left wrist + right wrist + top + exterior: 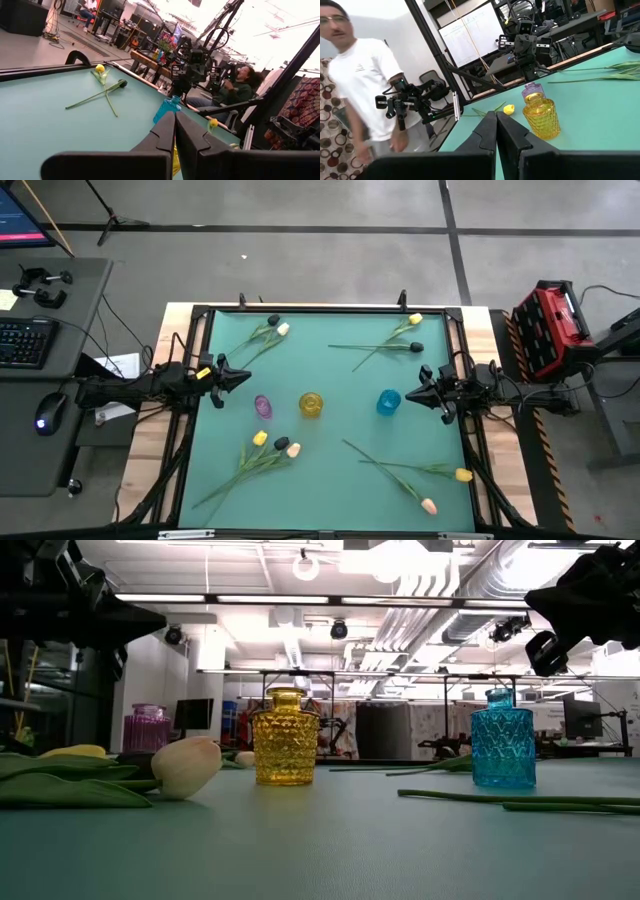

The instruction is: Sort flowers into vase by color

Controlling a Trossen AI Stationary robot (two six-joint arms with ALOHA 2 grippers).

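Note:
Three small glass vases stand in a row at mid-table: purple, yellow and blue. Artificial tulips lie flat in four loose groups: cream and black heads far left, yellow and black far right, yellow, black and cream near left, yellow and peach near right. My left gripper hovers shut at the table's left side, beside the purple vase. My right gripper hovers shut at the right side, just beside the blue vase. Neither touches anything.
A black frame rails the green mat. Beyond the table stand a desk with keyboard and mouse on the left and a red case on the right. A person in a white shirt and a seated person show past the edges.

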